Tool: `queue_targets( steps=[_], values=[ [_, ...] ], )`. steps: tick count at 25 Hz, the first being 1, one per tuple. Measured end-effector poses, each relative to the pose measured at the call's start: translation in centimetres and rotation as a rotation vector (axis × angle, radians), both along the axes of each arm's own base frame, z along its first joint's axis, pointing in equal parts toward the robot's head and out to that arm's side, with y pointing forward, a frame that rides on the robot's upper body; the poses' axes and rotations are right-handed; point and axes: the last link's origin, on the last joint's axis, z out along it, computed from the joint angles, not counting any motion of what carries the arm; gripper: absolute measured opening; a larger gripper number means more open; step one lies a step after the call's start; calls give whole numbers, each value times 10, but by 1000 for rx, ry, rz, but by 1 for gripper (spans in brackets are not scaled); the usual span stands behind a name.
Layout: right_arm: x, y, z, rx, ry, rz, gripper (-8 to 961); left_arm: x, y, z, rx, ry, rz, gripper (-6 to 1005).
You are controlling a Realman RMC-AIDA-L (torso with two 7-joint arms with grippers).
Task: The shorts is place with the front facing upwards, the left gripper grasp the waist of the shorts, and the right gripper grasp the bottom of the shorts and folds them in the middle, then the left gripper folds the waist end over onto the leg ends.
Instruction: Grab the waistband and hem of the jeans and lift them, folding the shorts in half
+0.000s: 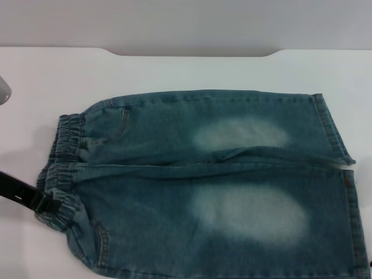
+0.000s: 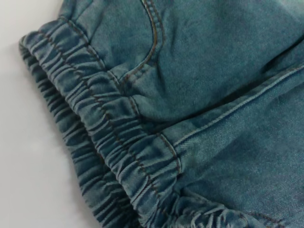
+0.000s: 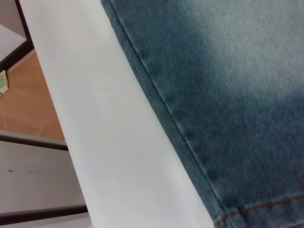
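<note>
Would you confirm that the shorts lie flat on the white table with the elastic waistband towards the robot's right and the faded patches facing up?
Not quite: the waist of the shorts lies towards the robot's left, as the head view shows, with the bottom of the shorts towards its right. The rest holds: the shorts lie flat on the white table, faded patches up.
</note>
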Motion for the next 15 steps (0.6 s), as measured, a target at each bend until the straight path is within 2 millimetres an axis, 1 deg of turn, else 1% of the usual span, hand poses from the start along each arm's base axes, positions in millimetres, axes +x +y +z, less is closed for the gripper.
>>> queue_targets(
  steps=[15],
  values=[
    [-2,1,-5,-13,2,11,508,-1,-1,0,-2,0,4,54]
  ],
)
